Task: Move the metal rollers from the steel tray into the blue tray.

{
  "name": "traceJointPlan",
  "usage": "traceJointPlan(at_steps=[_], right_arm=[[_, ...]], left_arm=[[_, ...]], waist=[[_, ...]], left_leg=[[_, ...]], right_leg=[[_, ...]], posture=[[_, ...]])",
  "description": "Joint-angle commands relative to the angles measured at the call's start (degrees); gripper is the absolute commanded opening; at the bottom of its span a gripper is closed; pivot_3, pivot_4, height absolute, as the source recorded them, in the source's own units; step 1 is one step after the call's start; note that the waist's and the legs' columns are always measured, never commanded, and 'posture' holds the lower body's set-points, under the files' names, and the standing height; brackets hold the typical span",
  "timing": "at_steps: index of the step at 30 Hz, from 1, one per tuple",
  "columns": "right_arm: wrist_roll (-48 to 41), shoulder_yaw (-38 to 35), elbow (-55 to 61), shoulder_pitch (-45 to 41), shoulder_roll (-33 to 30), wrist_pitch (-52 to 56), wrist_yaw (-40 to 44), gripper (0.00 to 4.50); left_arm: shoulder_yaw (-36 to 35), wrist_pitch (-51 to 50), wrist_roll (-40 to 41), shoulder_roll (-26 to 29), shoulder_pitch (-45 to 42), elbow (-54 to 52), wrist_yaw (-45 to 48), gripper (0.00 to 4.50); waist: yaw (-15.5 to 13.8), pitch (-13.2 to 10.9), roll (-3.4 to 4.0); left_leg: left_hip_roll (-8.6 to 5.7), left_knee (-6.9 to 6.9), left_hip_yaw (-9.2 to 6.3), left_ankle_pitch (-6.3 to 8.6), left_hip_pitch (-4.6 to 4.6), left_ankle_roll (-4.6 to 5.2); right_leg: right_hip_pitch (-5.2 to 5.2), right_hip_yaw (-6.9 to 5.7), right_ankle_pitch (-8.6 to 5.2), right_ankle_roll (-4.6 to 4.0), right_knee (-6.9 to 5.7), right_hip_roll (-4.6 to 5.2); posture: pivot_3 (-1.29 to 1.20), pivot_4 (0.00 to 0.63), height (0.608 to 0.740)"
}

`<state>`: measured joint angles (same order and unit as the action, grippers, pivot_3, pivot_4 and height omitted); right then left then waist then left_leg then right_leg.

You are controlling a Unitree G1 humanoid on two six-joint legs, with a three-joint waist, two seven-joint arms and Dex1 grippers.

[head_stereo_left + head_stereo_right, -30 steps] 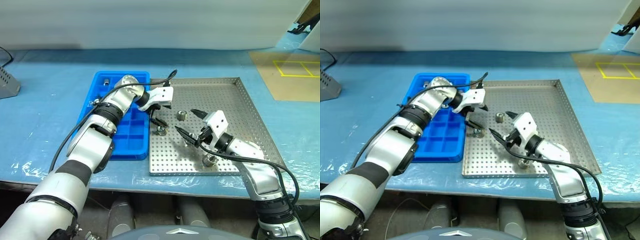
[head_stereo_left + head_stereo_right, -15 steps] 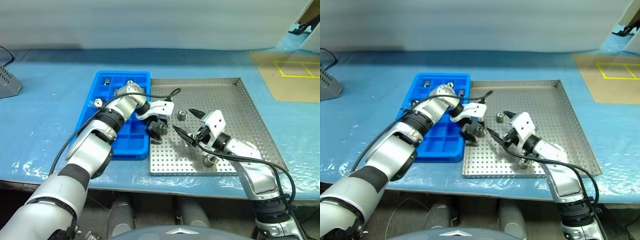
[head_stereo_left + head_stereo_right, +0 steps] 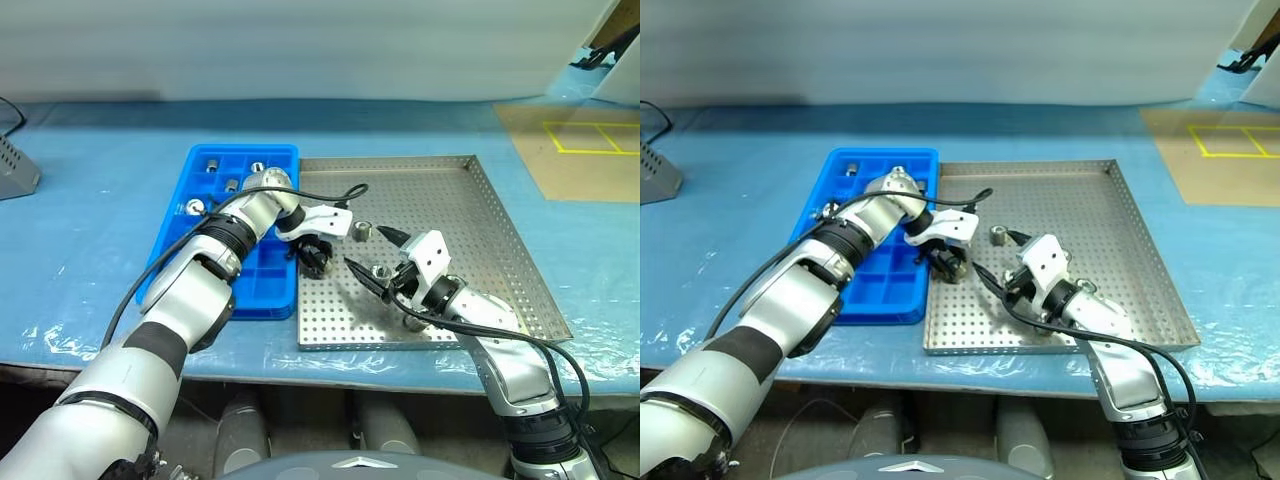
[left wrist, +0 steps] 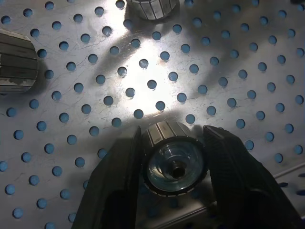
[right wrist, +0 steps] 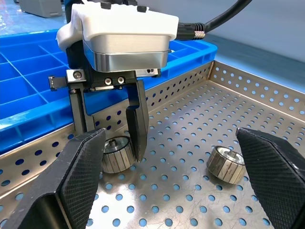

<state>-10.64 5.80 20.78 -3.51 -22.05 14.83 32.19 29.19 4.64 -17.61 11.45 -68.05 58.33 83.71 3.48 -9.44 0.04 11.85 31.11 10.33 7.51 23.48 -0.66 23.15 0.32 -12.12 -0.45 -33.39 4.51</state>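
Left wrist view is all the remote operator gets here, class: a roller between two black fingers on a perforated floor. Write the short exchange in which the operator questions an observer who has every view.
Operator: I have my roller between the fingers. Where in the steel tray am I?
Observer: The left gripper is at the tray's edge next to the blue tray.
Operator: Where is the other arm?
Observer: The right gripper hovers open over the steel tray, pointing toward yours, with a loose roller lying between its fingers.
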Motion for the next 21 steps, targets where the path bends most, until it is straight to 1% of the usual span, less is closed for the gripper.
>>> traceJointPlan(at_steps=[1,8,10,17,21], right_arm=[[-0.27,-0.40,2.43,-0.39,0.09,-0.95,-0.34,4.50],[-0.89,-0.31,1.74,-0.93,-0.07,-1.19,0.76,4.50],[-1.11,-0.16,1.56,-1.24,-0.12,-1.20,1.28,4.50],[-1.89,-0.47,-0.20,-3.38,-0.80,-1.22,3.82,4.50],[-2.47,-0.51,-1.67,-5.23,-1.46,-1.24,5.99,4.50]], left_arm=[[0.47,1.04,-1.45,-0.11,-0.89,1.15,-1.92,1.68],[-3.16,-1.95,1.06,-0.85,-2.34,0.46,-4.63,1.68],[-5.38,-3.44,2.47,-0.66,-3.12,-0.28,-6.93,1.68],[-15.49,-7.72,8.46,-0.88,-5.78,-1.07,-20.75,1.68],[-24.78,-10.34,14.59,-0.41,-6.83,-3.25,-31.58,1.68]], waist=[[0.16,0.00,0.00],[0.24,0.00,0.00],[0.30,-0.01,0.00],[0.08,-0.01,-0.01],[-0.14,-0.03,-0.01]], left_leg=[[0.00,0.00,0.00,0.00,0.01,0.00],[-0.01,0.00,-0.01,0.00,0.07,0.00],[0.00,0.00,-0.01,0.00,0.14,0.00],[0.00,0.01,-0.03,0.00,0.31,0.02],[0.01,0.01,-0.03,0.00,0.30,0.02]], right_leg=[[0.00,-0.01,0.00,0.00,0.01,0.00],[0.05,-0.03,0.00,0.00,0.01,0.01],[0.13,-0.03,0.00,0.00,0.00,0.00],[0.26,-0.08,0.01,-0.01,0.01,0.00],[0.26,-0.10,0.01,-0.01,0.00,-0.01]], posture=[[-0.55,0.150,0.740],[-0.52,0.150,0.740],[-0.51,0.150,0.740],[-0.45,0.150,0.740],[-0.40,0.150,0.740]])
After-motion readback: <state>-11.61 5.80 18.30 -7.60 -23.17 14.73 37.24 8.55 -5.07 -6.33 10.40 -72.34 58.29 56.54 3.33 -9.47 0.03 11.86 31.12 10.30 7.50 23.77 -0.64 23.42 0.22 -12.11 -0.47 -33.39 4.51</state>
